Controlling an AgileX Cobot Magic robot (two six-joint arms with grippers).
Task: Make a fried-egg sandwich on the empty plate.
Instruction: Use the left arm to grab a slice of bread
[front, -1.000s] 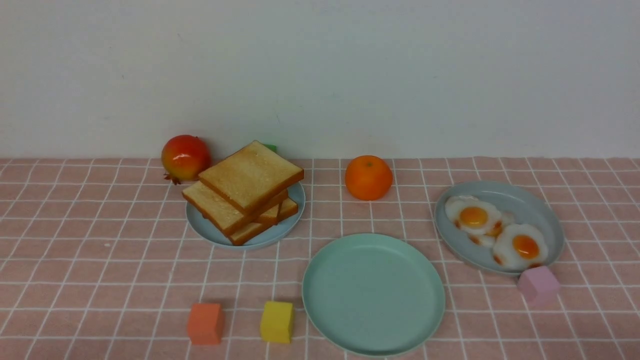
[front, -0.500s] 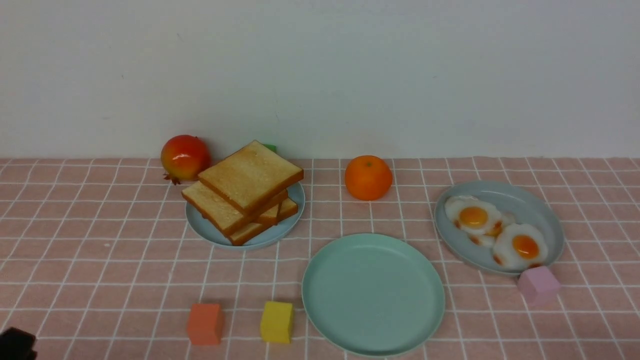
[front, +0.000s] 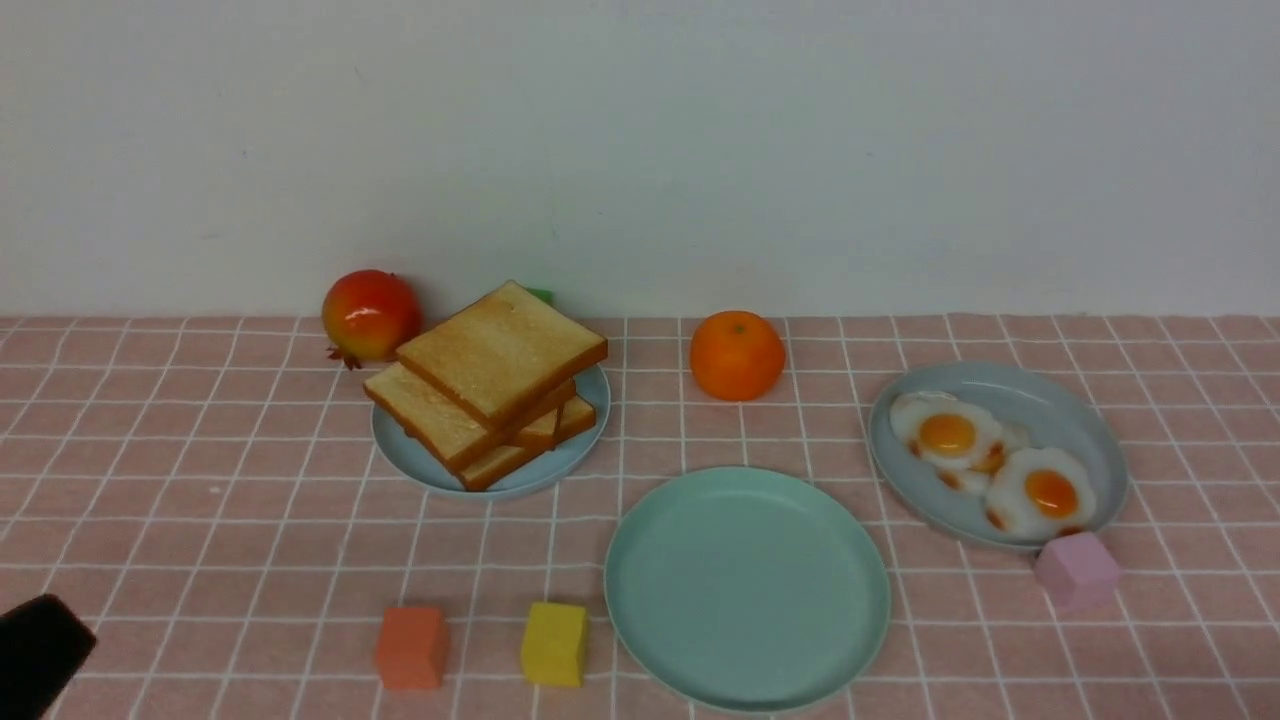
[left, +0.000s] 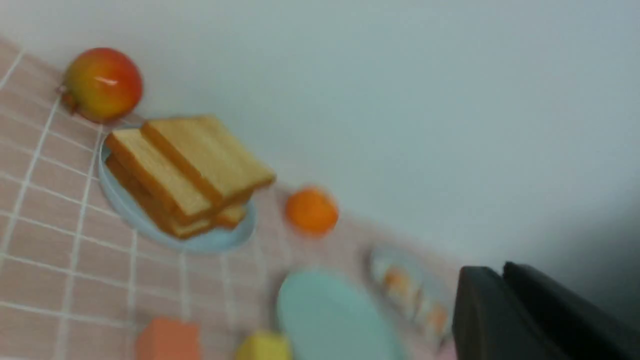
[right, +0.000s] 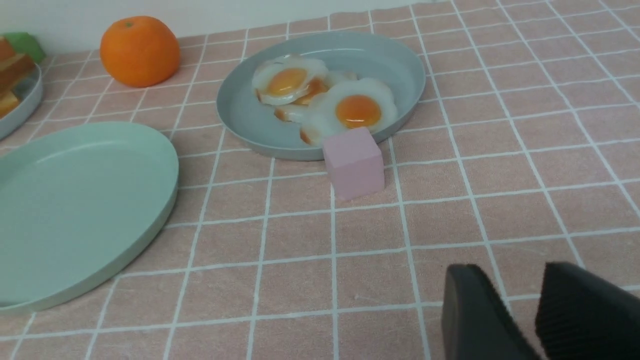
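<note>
Several toast slices (front: 490, 385) (left: 185, 170) are stacked on a pale blue plate (front: 560, 465) at the back left. Fried eggs (front: 990, 460) (right: 320, 95) lie overlapping on the grey-blue plate (front: 1060, 410) at the right. The mint-green empty plate (front: 745, 590) (right: 75, 200) sits bare at front centre. My left gripper (front: 40, 650) (left: 500, 270) shows at the front left corner, far from the toast, its fingers pressed together on nothing. My right gripper (right: 515, 272) hovers low over the cloth, nearer to me than the eggs, open and empty; the front view does not show it.
A pomegranate (front: 370, 313) and a green piece (front: 540, 294) sit behind the toast. An orange (front: 737, 354) is behind the mint plate. An orange cube (front: 410, 646) and a yellow cube (front: 553, 643) stand left of that plate. A pink cube (front: 1076, 570) touches the egg plate's front rim.
My left gripper has come into the front view at the bottom left corner and moved further in. Nothing on the table has moved.
</note>
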